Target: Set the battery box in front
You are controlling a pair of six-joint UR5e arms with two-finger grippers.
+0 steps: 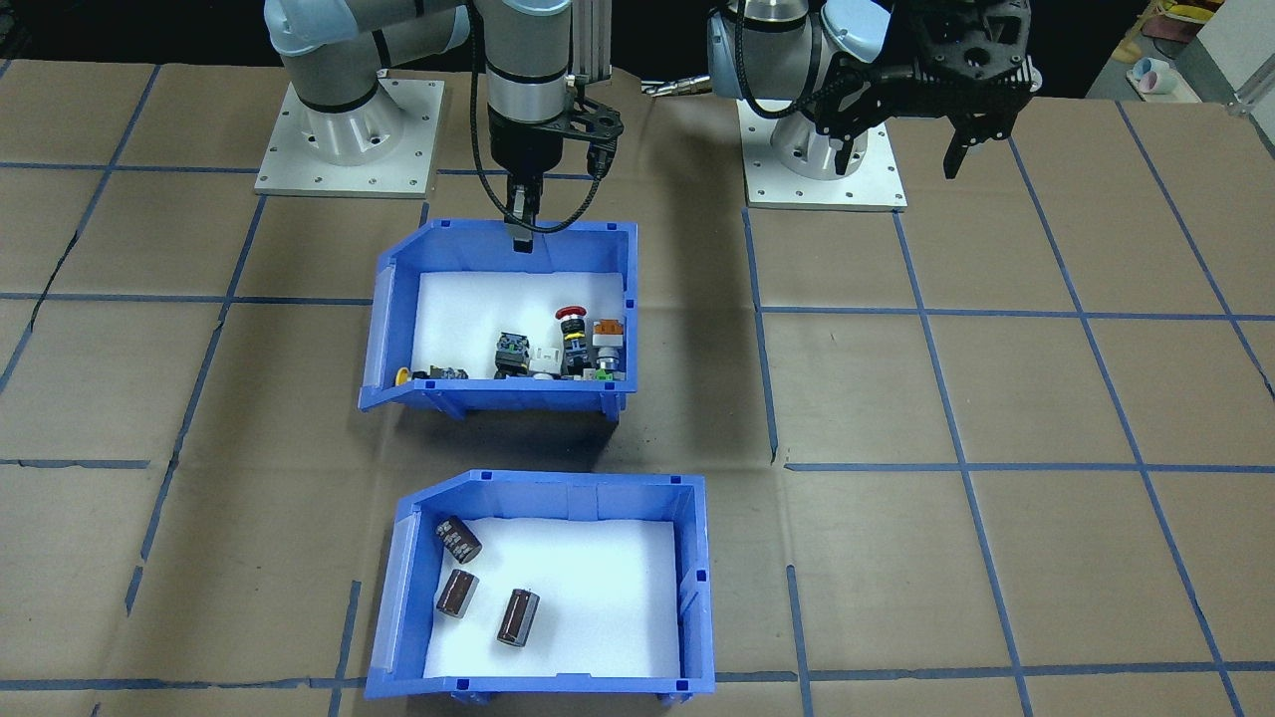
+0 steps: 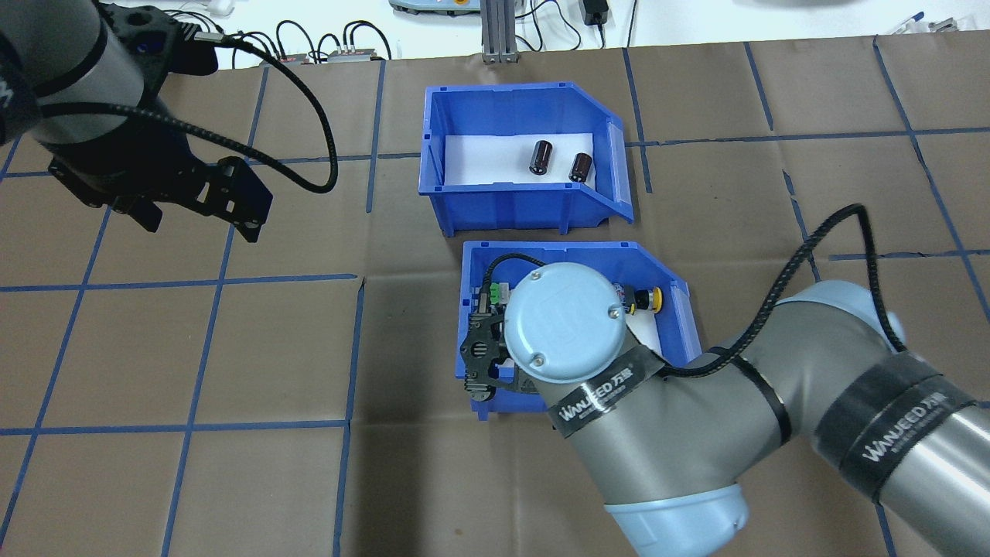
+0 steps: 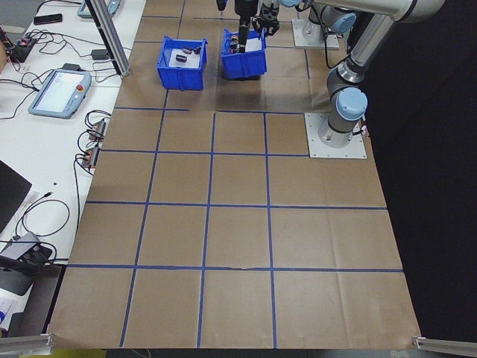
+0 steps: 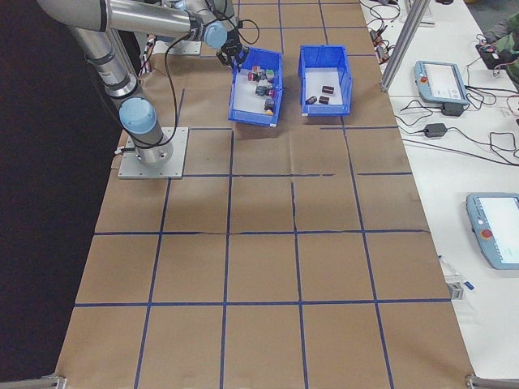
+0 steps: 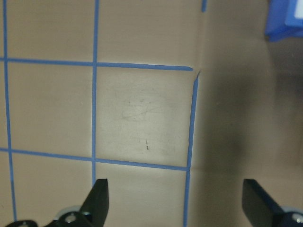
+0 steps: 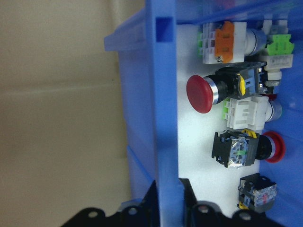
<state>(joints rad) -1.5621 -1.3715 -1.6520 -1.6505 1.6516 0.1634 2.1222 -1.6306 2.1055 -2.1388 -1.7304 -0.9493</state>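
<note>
The battery box (image 1: 588, 485), a blue bin with a white foam floor, holds three dark cells (image 1: 457, 594) and stands on the table's far side from the robot. In the overhead view the battery box (image 2: 510, 205) lies beyond the switch bin (image 2: 557, 247). My right gripper (image 6: 171, 189) is shut on the switch bin's rear wall (image 6: 163, 94), one finger inside and one outside. From the front, that right gripper (image 1: 520, 237) hangs at the switch bin (image 1: 498, 398). My left gripper (image 5: 177, 203) is open over bare paper, well off to the side (image 2: 199, 220).
Brown paper with a blue tape grid covers the table. Both arm bases (image 1: 349, 139) stand at the robot's edge. An aluminium post (image 2: 495, 31) rises behind the battery box. A side table carries a teach pendant (image 3: 59, 91) and cables.
</note>
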